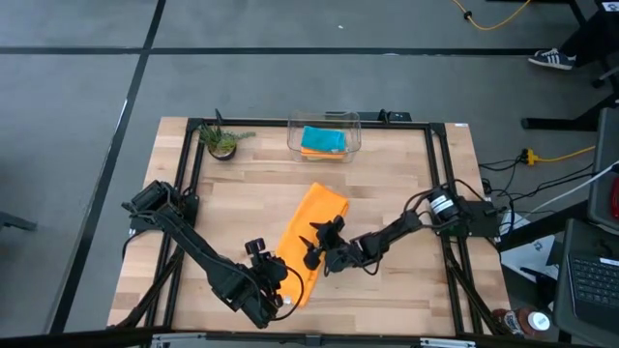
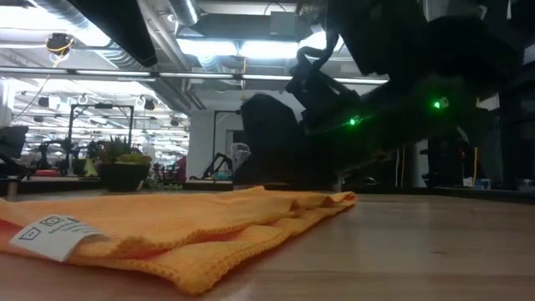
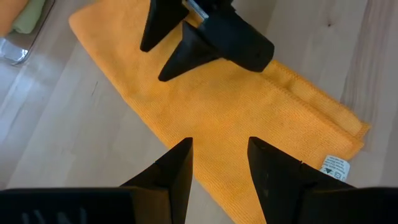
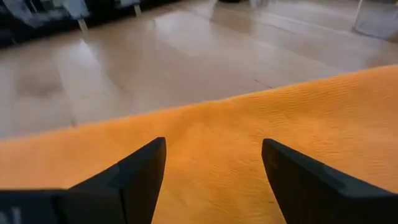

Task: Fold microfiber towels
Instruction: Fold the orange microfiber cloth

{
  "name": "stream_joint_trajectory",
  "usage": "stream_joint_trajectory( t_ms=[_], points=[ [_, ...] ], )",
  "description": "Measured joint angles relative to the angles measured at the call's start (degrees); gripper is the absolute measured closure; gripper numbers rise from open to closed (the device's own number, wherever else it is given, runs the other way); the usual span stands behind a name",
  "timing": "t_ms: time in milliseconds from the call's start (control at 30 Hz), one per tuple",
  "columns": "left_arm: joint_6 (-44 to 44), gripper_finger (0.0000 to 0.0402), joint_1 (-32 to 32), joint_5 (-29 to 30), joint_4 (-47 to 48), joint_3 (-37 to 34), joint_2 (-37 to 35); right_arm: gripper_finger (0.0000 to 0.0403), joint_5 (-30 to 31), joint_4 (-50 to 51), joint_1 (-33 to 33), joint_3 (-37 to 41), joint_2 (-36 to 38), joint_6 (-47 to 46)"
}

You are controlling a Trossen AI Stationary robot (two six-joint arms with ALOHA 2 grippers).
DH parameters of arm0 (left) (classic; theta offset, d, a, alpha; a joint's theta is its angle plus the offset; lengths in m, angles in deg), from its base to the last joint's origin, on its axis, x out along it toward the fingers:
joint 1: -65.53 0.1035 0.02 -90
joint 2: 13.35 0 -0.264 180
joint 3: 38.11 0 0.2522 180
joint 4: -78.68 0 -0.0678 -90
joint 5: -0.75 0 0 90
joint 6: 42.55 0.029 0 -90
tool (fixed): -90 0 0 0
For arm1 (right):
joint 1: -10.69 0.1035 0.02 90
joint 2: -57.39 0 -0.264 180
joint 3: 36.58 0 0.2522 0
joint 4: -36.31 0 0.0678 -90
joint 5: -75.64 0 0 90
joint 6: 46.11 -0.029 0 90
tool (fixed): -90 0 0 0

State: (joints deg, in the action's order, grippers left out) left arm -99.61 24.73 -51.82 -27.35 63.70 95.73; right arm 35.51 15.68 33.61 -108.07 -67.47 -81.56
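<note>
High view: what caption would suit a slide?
Both open claws, left and right, over a folded orange towel.

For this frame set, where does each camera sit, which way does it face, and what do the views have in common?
High view: overhead, looking straight down; orange towel, clear bin, both arms.
Low view: at tabletop height, looking level across; the towel's folded edge, dark arms above it.
Left wrist view: looking down past the left end effector, open, at the towel; the right end effector opposite.
Right wrist view: skims low over the towel between its own open fingers.
Shared: every view shows the orange towel.
</note>
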Motion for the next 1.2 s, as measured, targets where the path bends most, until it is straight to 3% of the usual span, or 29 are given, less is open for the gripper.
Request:
stream_joint_trajectory(
  t_ms=[233, 367, 667, 800, 967, 1200],
  points=[
    [0.00, 0.0255, 0.00, 0.81, 0.02, 0.00, 0.00, 0.0134, 0.97, -4.78, -0.26, -1.32, -4.87, -1.06],
    [0.00, 0.0255, 0.00, 0.89, 0.00, 0.00, 0.00, 0.0134, -0.87, -5.69, -0.72, -3.22, -7.25, 9.17],
    [0.02, 0.0255, 0.00, 0.87, -0.02, 0.00, 0.00, 0.0134, -32.25, -10.52, -7.41, -3.62, -6.97, 27.82],
    [0.02, 0.0255, 0.00, 0.87, -0.04, 0.00, 0.00, 0.0134, -42.17, -11.15, -11.88, -3.62, -6.98, 33.40],
    [0.02, 0.0255, 0.00, 0.86, -1.06, 0.00, 0.00, 0.0134, -49.15, -11.90, -16.52, -3.45, -6.42, 33.98],
    [-0.01, 0.0255, -0.09, 0.70, -2.03, 0.00, 0.00, 0.0134, -49.96, -3.91, -16.22, -3.13, 1.75, 33.12]
  ],
)
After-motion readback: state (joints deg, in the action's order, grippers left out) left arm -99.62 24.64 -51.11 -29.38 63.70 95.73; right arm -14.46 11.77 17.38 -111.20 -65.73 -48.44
